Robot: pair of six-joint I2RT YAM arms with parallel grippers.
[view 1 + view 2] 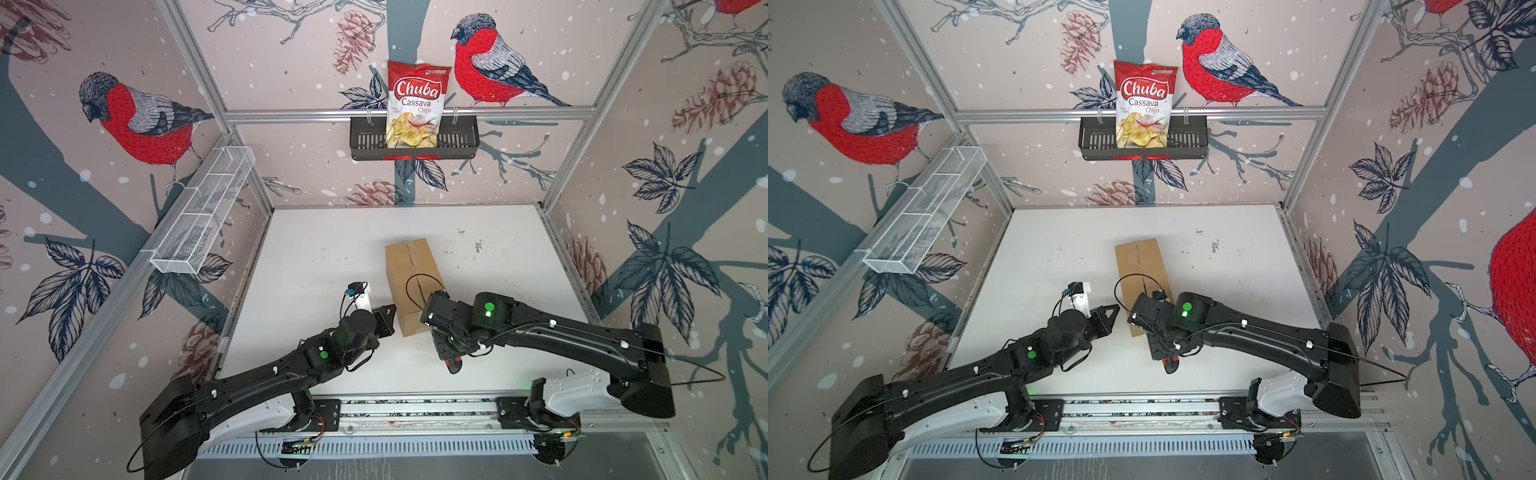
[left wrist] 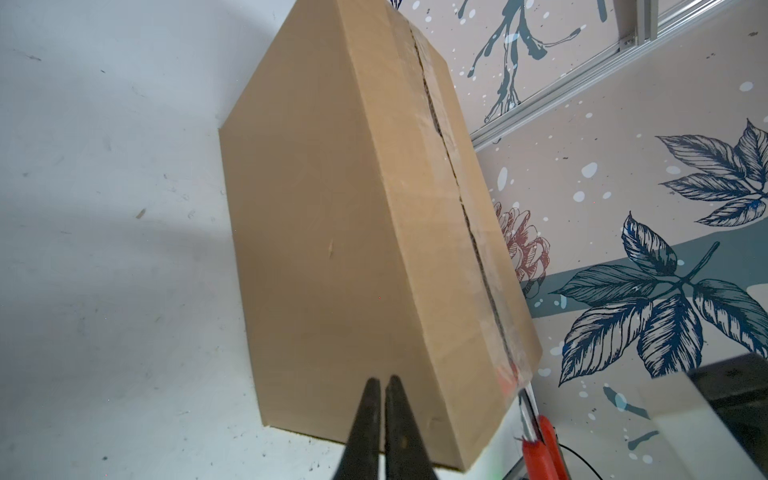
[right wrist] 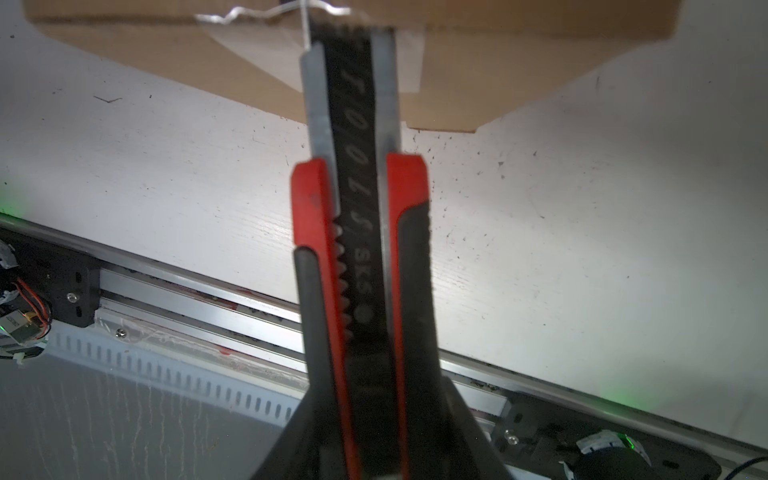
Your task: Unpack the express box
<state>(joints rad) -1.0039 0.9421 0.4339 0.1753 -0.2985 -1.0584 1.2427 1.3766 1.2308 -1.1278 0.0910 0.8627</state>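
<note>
The express box is a brown oblong carton lying mid-table with its flaps down. In the left wrist view a dark ragged line runs along the top seam of the box. My left gripper is shut and holds nothing, its tips close to the box's left side near the front corner. My right gripper is shut on a red and black utility knife. The blade reaches the taped near end of the box.
A black wall basket on the back wall holds a Chuba chips bag. A white mesh basket hangs on the left wall. The arms' mounting rail runs along the table's front edge.
</note>
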